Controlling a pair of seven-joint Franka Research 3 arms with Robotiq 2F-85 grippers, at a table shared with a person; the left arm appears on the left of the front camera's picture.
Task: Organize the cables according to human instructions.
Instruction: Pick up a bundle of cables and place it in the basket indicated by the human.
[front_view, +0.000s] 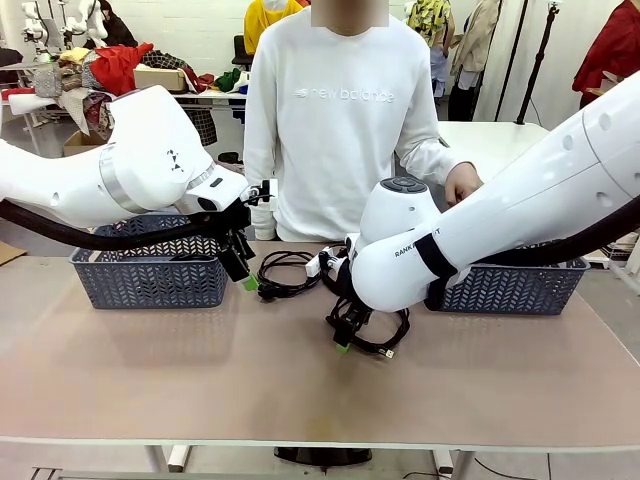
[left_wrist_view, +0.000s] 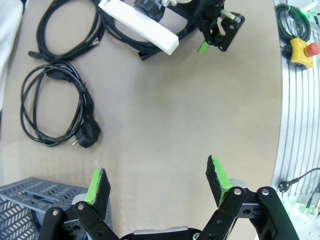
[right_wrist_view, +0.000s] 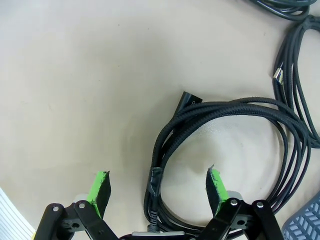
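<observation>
- Two grippers are at work: the right gripper (right_wrist_view: 157, 192) has its green pads apart, one on each side of the taped part of a black braided cable coil (right_wrist_view: 225, 105) lying on the beige table (right_wrist_view: 75, 75).
- The left gripper (left_wrist_view: 157, 182) is also spread wide, above bare table near a blue-grey lattice basket (left_wrist_view: 20, 200).
- The step in hand seems to be grasping this coil. Next, the jaws must close on the bundle and lift it.

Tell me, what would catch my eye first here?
Two big white robot arms reach over a tan table; the right claw, open, hangs over a coiled black cable near the middle. A person in a white sweatshirt stands at the far side, with grey baskets at either end.
</observation>
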